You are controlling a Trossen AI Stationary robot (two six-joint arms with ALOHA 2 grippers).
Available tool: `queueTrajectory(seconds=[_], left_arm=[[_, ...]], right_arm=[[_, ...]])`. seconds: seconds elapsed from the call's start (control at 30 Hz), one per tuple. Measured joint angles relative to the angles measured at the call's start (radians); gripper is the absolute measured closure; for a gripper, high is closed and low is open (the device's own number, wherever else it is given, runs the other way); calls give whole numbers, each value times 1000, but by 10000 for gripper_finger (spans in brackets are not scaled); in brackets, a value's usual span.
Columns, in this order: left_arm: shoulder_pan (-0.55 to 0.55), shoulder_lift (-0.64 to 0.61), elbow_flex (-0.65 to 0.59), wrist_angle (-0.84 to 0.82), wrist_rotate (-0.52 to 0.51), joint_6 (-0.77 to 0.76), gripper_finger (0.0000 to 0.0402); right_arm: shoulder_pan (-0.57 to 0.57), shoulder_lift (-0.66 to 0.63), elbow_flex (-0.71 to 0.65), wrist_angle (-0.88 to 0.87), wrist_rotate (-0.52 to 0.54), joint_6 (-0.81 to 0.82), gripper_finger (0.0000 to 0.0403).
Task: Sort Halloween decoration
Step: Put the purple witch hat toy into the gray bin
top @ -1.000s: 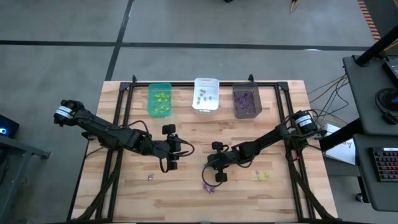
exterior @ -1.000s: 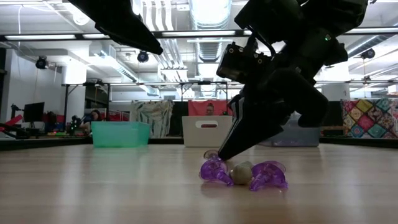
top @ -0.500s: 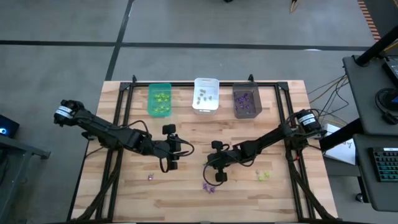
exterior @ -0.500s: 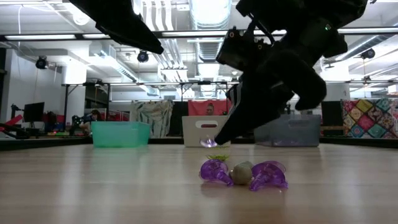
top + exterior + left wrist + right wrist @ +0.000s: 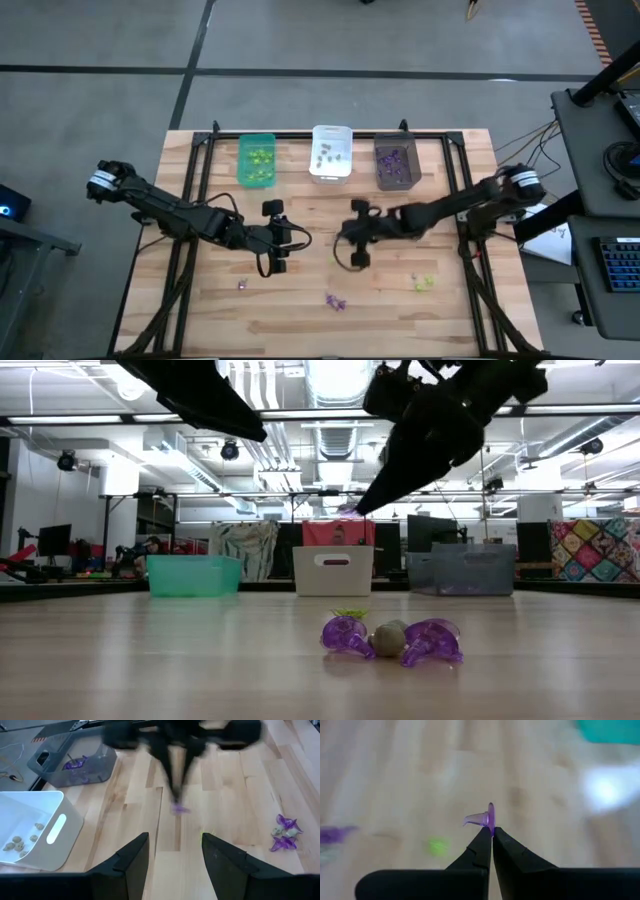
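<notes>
High view. Wooden table (image 5: pixel 300 320). Along its far edge, three bins in a row: green bin (image 5: pixel 257 160) holding yellow-green trinkets; white bin (image 5: pixel 331 152) holding a few greyish trinkets; dark grey bin (image 5: pixel 396 162) holding purple trinkets. Left gripper (image 5: pixel 281 252) over the table's left-centre, fingers apart, nothing between them. Right gripper (image 5: pixel 356 256) near the table's centre. Loose on the wood: a small purple piece (image 5: pixel 241 284) at front left, a purple cluster (image 5: pixel 335 301) at front centre, a yellow-green pair (image 5: pixel 424 283) at front right.

Low view. The cluster close to the camera: two purple trinkets (image 5: pixel 347 634) flanking one greyish trinket (image 5: pixel 387 639), touching. Behind, green bin (image 5: pixel 194 575), white bin (image 5: pixel 333 570) and dark grey bin (image 5: pixel 460 569) stand in a line. Right gripper (image 5: pixel 352 510) raised well above the table, a purple speck at its tip.

Left wrist view. Own fingers (image 5: pixel 131 861) spread. White bin (image 5: pixel 35 837) shows greyish trinkets inside; dark grey bin (image 5: pixel 75 762) shows purple ones. Right gripper (image 5: pixel 177 806) blurred, carrying a purple trinket.

Right wrist view. Fingertips (image 5: pixel 483 838) pressed together on a purple trinket (image 5: pixel 485 817), pinched at its flat disc, lifted off the table. Blurred green bin (image 5: pixel 607 731) beyond.
</notes>
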Motion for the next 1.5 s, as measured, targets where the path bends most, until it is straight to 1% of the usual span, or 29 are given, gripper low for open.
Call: queueTrajectory(seconds=[0.1, 0.2, 0.33, 0.4, 0.5, 0.63, 0.73, 0.83, 1.0, 1.2, 1.33, 1.43, 1.5], left_arm=[[0, 0, 0, 0, 0, 0, 236], [0, 0, 0, 0, 0, 0, 236], [0, 0, 0, 0, 0, 0, 236], [0, 0, 0, 1, 0, 0, 236], [0, 0, 0, 4, 0, 9, 236], [0, 0, 0, 10, 0, 11, 236], [0, 0, 0, 10, 0, 11, 236], [0, 0, 0, 10, 0, 17, 236], [0, 0, -1, 14, 0, 29, 236], [0, 0, -2, 14, 0, 29, 236], [0, 0, -2, 15, 0, 30, 236], [0, 0, -2, 14, 0, 30, 236], [0, 0, -2, 14, 0, 30, 236]], right_arm=[[-64, -83, 0, -128, 65, -29, 394], [-156, -173, 0, -278, 139, -38, 394], [-313, -270, 0, -467, 242, -35, 394], [-411, -301, 0, -528, 258, -17, 394], [-562, -319, -3, -572, 225, 7, 394], [-743, -303, -4, -585, 70, 19, 394], [-832, -281, -5, -584, -8, 0, 394], [-880, -259, -5, -583, -40, -19, 394], [-920, -208, -4, -595, -38, -44, 394], [-926, -132, -4, -627, -29, -90, 394], [-925, -116, -4, -626, -30, -106, 394], [-925, -115, -4, -625, -42, -129, 393], [-926, -115, -4, -623, -78, -138, 388]])
